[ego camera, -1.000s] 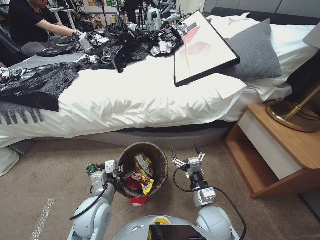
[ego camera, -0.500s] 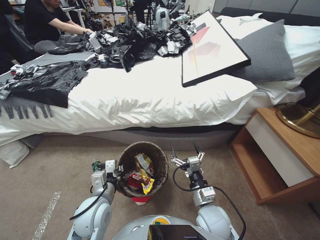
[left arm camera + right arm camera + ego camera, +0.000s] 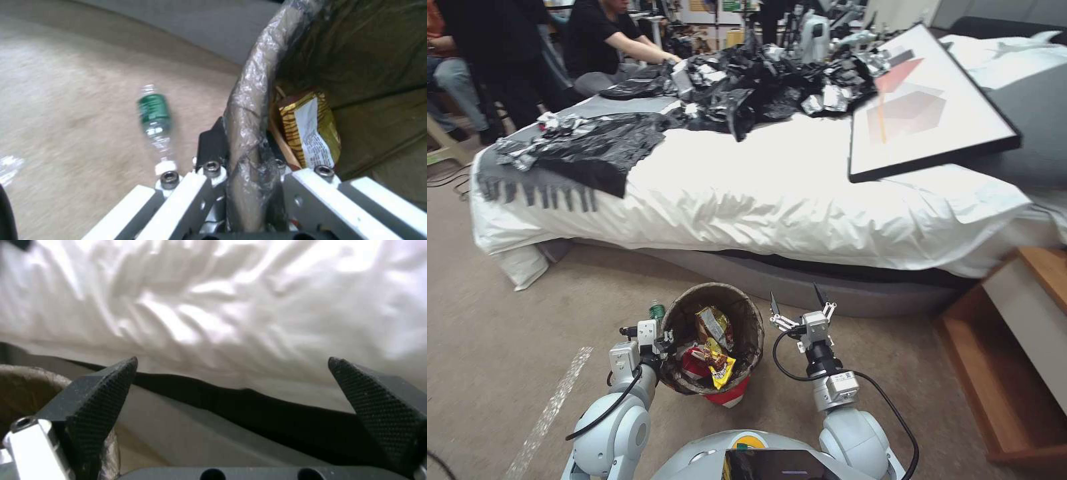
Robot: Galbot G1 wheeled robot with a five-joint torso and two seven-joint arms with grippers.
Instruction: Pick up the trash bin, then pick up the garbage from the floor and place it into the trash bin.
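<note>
The trash bin (image 3: 746, 317), lined with a dark bag, hangs just in front of my body. My left gripper (image 3: 662, 343) is shut on its left rim; in the left wrist view the left gripper (image 3: 242, 160) pinches the bagged rim (image 3: 253, 100). Garbage lies inside: yellow and brown wrappers (image 3: 715, 328) and a red wrapper (image 3: 694, 363). A green-labelled bottle (image 3: 657, 311) (image 3: 154, 113) lies on the carpet by the bin's left side. A red-and-white cup (image 3: 728, 395) shows on the floor under the bin's near edge. My right gripper (image 3: 797, 300) (image 3: 231, 390) is open and empty, to the right of the bin.
A bed (image 3: 760, 200) with white covers spans the view ahead, with black plastic sheets (image 3: 594, 143) and a framed picture (image 3: 927, 107) on it. A wooden nightstand (image 3: 1027, 347) is at the right. Carpet (image 3: 514, 333) lies open to the left, with a white strip (image 3: 554, 413).
The whole view has swung: bed and nightstand slid right, so the camera turned left. The bottle now sits closer to the bin. Both grippers keep their pose.
</note>
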